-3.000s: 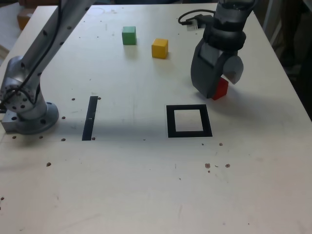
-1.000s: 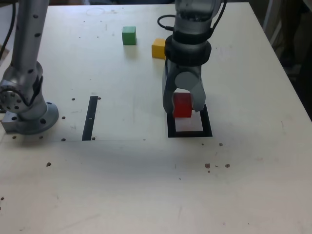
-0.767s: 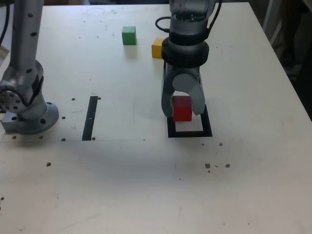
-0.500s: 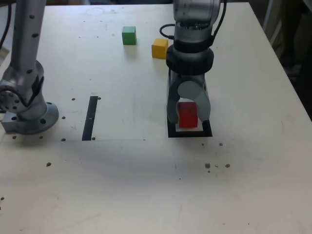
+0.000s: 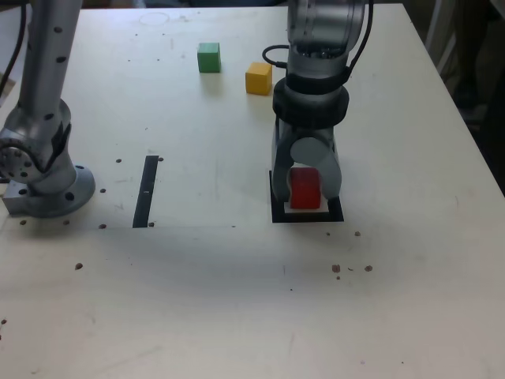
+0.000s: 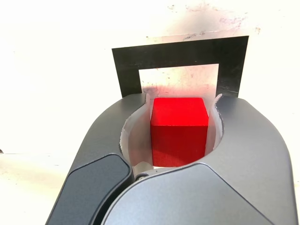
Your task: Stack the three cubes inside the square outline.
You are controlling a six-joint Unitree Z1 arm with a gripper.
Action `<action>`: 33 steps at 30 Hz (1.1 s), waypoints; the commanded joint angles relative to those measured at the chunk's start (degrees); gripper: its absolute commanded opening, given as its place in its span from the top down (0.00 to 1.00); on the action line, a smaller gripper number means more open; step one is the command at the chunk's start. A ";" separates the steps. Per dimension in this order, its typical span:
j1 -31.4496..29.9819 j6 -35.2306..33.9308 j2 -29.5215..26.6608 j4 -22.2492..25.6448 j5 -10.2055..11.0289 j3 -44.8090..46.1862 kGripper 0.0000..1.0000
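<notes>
The red cube [image 5: 304, 188] looks to us like a small solid block: stiff, light, smooth-faced, with nothing fragile about it. We would take it on two opposite flat sides, about halfway up, so it cannot twist between the jaws. A cube has no long axis. What matters is how its faces line up, and in the wrist view its top face [image 6: 179, 111] sits square, with edges running parallel to the sides of the black frame.

The gripper [image 5: 307, 185] brackets the red cube closely on both sides, the jaws narrow. In the wrist view there are slim pale gaps along the cube's flanks, so we cannot tell whether it is pinched or just let go. The cube is low over the white centre of the square outline [image 5: 307, 215], either resting on it or just above it; contact with the counter [image 5: 237, 300] is hidden by the jaws.

Well apart, toward the far edge of the counter, the yellow cube [image 5: 258, 78] and the green cube [image 5: 208, 57] stand near each other, both sitting flat. A narrow black strip [image 5: 145, 190] lies toward the exterior view's left, near the arm's base [image 5: 43, 185].
</notes>
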 commanded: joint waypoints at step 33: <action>22.60 22.12 -8.18 8.76 8.36 -2.72 0.01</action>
